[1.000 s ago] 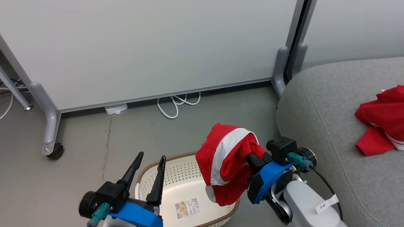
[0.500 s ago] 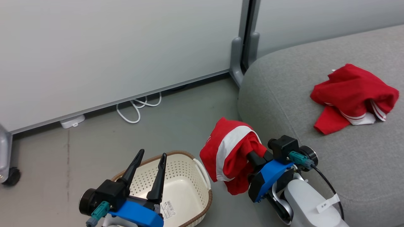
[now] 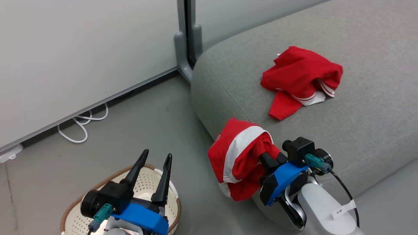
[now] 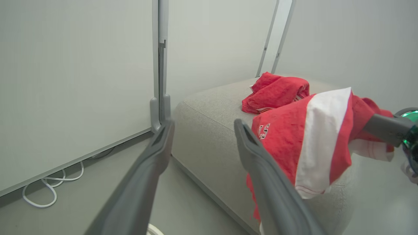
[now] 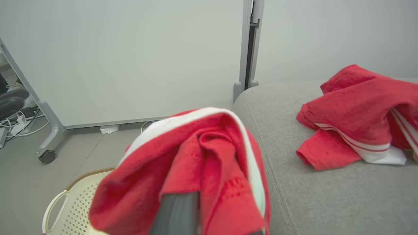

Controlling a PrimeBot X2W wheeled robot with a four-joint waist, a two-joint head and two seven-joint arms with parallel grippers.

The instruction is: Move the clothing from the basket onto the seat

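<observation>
Right gripper [image 3: 262,154] clenches a bright red, white-panelled fabric garment [image 3: 236,156], its long axis hanging downward beside the grey upholstered seat [image 3: 359,130]; left gripper [image 3: 157,154] fingers stand spread, empty.

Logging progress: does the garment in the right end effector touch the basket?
Apart. Head view shows bare floor between the held garment and the basket.

Head camera looks down from above; both wrist cameras, apparently close, share the seat [image 3: 375,124].
</observation>
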